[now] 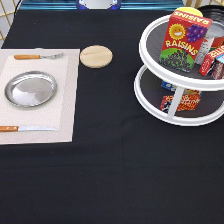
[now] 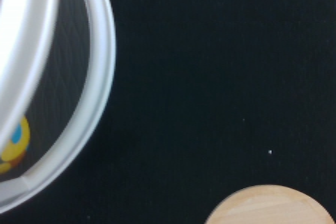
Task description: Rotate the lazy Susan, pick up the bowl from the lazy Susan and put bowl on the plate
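The white two-tier lazy Susan (image 1: pixel 150 102) stands at the exterior view's right; its white rim (image 2: pixel 101 95) curves through the wrist view. The bowl does not show in either view. The silver plate (image 1: pixel 30 89) lies bare on a pale placemat (image 1: pixel 67 100) at the exterior view's left. My gripper does not appear in the exterior view.
A red raisins box (image 1: pixel 186 39) and other packets fill the upper tier, with more packets (image 1: pixel 180 99) on the lower one. A round wooden disc (image 1: pixel 96 56) (image 2: pixel 270 207) lies between placemat and turntable. A fork (image 1: pixel 37 56) and a knife (image 1: pixel 25 128) flank the plate. Black cloth covers the table.
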Robot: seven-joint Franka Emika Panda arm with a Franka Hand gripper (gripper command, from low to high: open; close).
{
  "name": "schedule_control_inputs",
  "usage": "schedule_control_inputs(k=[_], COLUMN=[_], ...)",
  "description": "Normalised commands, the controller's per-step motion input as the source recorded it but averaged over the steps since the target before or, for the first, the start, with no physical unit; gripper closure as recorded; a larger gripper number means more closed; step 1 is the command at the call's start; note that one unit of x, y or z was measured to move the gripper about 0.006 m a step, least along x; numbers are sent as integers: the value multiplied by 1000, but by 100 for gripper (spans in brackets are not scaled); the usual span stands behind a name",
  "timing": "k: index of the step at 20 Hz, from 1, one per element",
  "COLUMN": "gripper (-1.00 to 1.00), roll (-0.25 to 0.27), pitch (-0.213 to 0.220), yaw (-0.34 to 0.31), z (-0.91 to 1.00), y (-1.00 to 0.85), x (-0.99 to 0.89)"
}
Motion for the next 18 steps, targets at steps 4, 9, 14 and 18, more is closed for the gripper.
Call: schedule_control_inputs(k=[4,9,14,18], gripper=[-100,-100,-100,-100], roll=[28,120,193,183], pitch=[44,75,111,89], yaw=[-19,-32,-23,-42], z=[219,65,89,147], y=[431,415,398,416], x=[548,588,577,563])
